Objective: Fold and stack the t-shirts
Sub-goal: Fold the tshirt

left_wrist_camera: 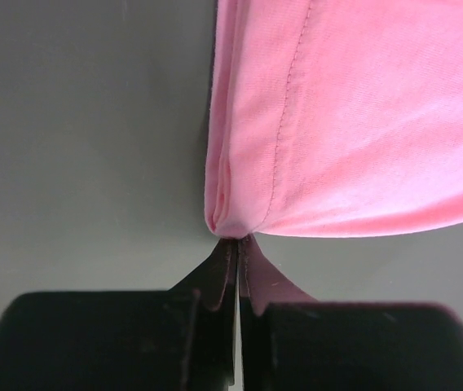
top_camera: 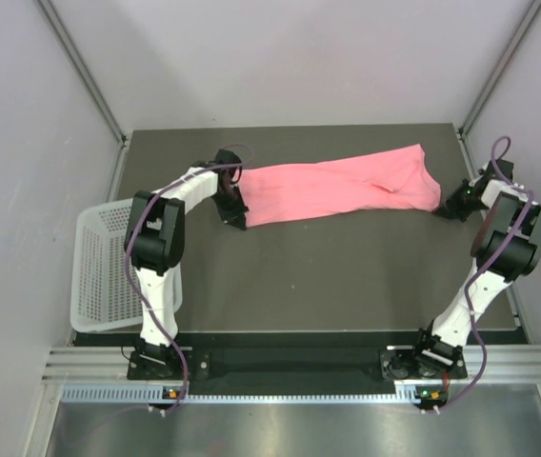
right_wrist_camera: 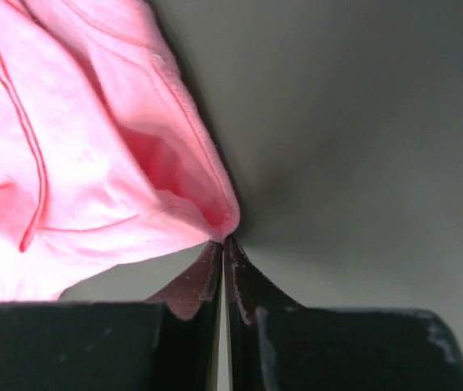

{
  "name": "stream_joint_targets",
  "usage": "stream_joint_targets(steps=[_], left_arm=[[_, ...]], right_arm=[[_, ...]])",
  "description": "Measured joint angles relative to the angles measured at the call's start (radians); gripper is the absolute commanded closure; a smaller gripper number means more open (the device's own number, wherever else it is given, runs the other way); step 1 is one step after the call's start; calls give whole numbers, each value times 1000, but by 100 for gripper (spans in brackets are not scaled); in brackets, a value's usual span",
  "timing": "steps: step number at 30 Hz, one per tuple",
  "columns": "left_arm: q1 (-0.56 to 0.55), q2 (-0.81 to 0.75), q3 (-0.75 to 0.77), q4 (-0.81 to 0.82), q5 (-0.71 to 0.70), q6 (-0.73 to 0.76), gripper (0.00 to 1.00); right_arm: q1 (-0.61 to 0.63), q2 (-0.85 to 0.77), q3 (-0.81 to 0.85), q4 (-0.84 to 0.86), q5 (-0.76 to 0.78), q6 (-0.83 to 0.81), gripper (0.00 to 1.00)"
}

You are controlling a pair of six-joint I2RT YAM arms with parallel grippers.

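Note:
The salmon-pink t-shirt (top_camera: 347, 187) is stretched into a long band across the far part of the dark table, between my two grippers. My left gripper (top_camera: 239, 211) is shut on the shirt's left end; in the left wrist view the fingertips (left_wrist_camera: 238, 240) pinch a folded hemmed corner of the shirt (left_wrist_camera: 354, 122). My right gripper (top_camera: 447, 208) is shut on the shirt's right end; in the right wrist view the fingertips (right_wrist_camera: 224, 242) pinch a hemmed edge of the bunched fabric (right_wrist_camera: 77, 147). The shirt looks folded lengthwise and wrinkled toward the right.
A white perforated plastic basket (top_camera: 99, 271) stands on the table at its left edge, beside the left arm. The dark table (top_camera: 328, 276) runs from the shirt to the near edge. Grey walls and metal posts enclose the back and sides.

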Motion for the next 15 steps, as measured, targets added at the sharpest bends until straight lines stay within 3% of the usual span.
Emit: stream_joint_targets(steps=[9,15], left_arm=[[-1,-18,-29,14,-13,26,100],[-1,-77,-111,24,-51,50,100]], right_arm=[[-5,-16,-10,-34,61,-30,100],[-11,-114,-82,-90,161,-51,100]])
